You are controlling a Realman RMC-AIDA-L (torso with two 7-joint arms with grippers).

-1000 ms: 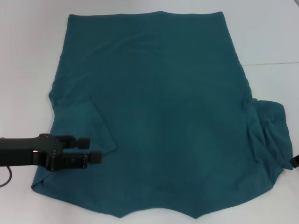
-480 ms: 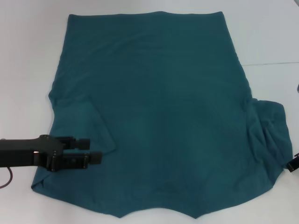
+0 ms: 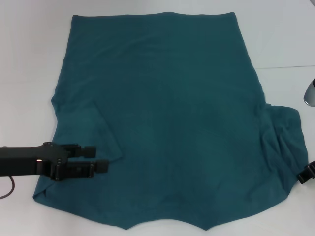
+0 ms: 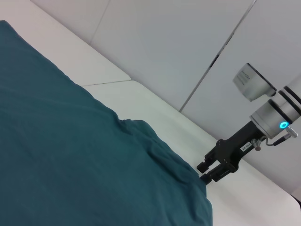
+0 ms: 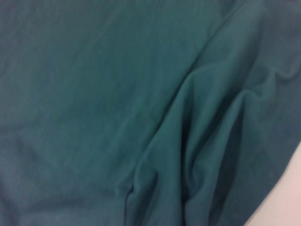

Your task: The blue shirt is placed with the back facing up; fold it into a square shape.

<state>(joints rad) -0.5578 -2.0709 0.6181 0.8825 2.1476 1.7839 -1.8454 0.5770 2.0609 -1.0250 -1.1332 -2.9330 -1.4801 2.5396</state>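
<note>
A blue shirt (image 3: 162, 118) lies spread flat across a white counter (image 3: 29, 73), plain side up, no lettering visible. Its left sleeve is folded inward over the body; its right sleeve is bunched in wrinkles at the counter's right side.

The left hand (image 3: 101, 158) reaches in level from the near left, low over the folded left sleeve, its two black fingers (image 3: 88, 149) pointing right and slightly apart, with no cloth between them.

The right hand (image 4: 205, 172) sits at the shirt's near right edge beside the bunched sleeve, its fingers slightly apart, tips at the cloth's hem. A small label on its black body is unreadable.
</note>
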